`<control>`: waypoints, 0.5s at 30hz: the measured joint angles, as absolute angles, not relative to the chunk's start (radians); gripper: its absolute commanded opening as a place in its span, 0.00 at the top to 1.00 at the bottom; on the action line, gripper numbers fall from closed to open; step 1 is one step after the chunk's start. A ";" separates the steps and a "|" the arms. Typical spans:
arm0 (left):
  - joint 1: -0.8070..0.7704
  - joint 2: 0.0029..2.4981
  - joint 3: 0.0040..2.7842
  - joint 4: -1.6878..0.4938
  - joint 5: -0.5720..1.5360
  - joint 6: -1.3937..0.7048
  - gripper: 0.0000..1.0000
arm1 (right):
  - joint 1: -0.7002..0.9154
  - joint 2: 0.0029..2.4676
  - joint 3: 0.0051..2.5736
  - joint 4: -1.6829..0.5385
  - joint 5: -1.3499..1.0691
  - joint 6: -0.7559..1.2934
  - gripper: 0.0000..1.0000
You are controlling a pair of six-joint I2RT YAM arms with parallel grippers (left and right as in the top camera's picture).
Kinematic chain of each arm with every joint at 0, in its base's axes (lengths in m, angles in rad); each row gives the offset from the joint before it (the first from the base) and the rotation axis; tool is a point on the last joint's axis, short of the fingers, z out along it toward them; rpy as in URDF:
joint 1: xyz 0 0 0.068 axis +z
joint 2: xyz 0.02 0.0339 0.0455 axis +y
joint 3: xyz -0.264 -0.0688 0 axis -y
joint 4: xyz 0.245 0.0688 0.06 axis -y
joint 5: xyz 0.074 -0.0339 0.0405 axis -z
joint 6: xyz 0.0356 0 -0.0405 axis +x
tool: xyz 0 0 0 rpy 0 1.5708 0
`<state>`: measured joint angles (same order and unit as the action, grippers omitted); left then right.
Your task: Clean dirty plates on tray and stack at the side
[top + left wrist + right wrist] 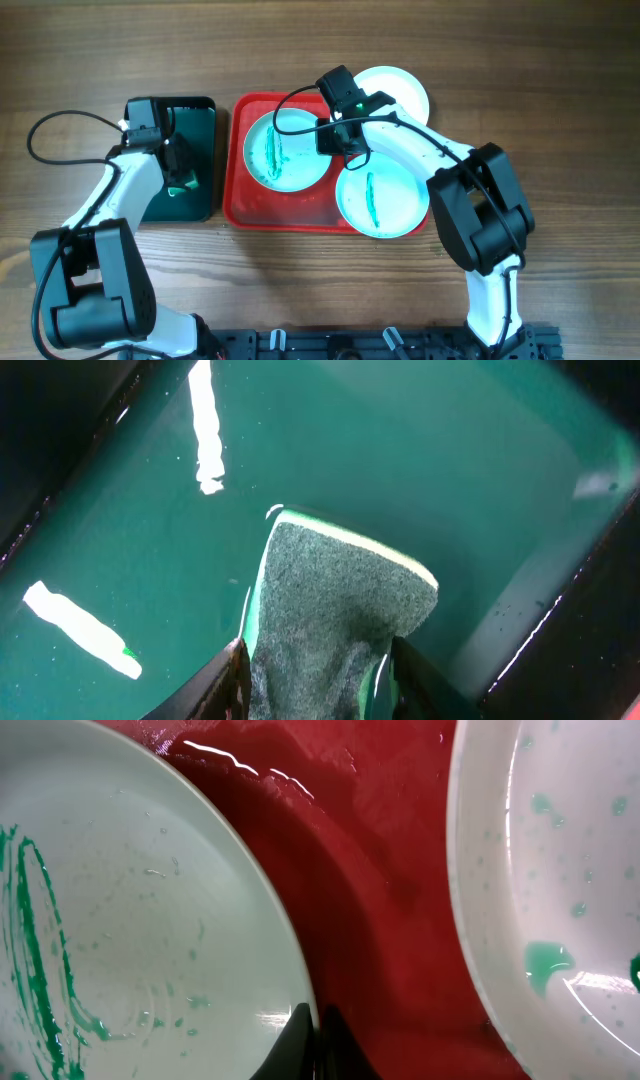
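Note:
The red tray (290, 212) holds a plate (285, 150) with green streaks on its left half. A second streaked plate (380, 200) lies over the tray's right front corner. A third plate (405, 90) lies behind the tray's right end, and no streak shows on its visible part. My right gripper (340, 135) is shut on the right rim of the left plate (150, 920); in the right wrist view its fingers (315, 1025) pinch that rim, with the wet tray (370, 870) and the second plate (560, 870) beside it. My left gripper (315, 680) is closing on a grey-green sponge (335, 600).
A smaller dark green tray (205, 130) stands left of the red tray, and the left gripper (180, 175) is closing on the sponge inside it. Its wet teal floor (400, 450) fills the left wrist view. Wooden tabletop (560, 80) lies all around.

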<state>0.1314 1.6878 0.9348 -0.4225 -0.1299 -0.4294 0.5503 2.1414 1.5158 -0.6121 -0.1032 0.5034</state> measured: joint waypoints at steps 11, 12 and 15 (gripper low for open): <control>0.131 1.714 0.915 -0.410 -0.107 -0.376 0.87 | 0.556 2.141 1.516 -0.611 -0.103 0.503 0.96; 0.131 1.726 0.915 -0.406 -0.107 -0.374 0.96 | 0.556 2.141 1.516 -0.611 -0.103 0.504 0.96; 0.132 1.732 0.916 -0.406 -0.107 -0.368 0.96 | 0.556 2.141 1.516 -0.607 -0.103 0.504 0.96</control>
